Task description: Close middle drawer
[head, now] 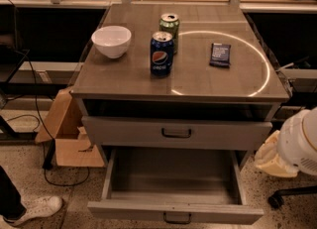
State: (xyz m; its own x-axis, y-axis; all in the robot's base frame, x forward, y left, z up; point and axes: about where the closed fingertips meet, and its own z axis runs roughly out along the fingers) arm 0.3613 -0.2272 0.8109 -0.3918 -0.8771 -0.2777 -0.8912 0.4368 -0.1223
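The middle drawer (pixel 173 176) sticks far out, low down. It is hard metal and slides, so push near its handle (pixel 177 218). The gripper (pixel 271 157) is just right of it; I cannot tell if it is open or closed.

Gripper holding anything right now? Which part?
Nothing visibly held. The gripper sits right of the cabinet, clear of the open middle drawer and its handle.

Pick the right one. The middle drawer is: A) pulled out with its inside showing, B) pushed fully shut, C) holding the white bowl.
A: the middle drawer stands pulled out, grey inside exposed; the gripper sits off to its right, clear of the handle.
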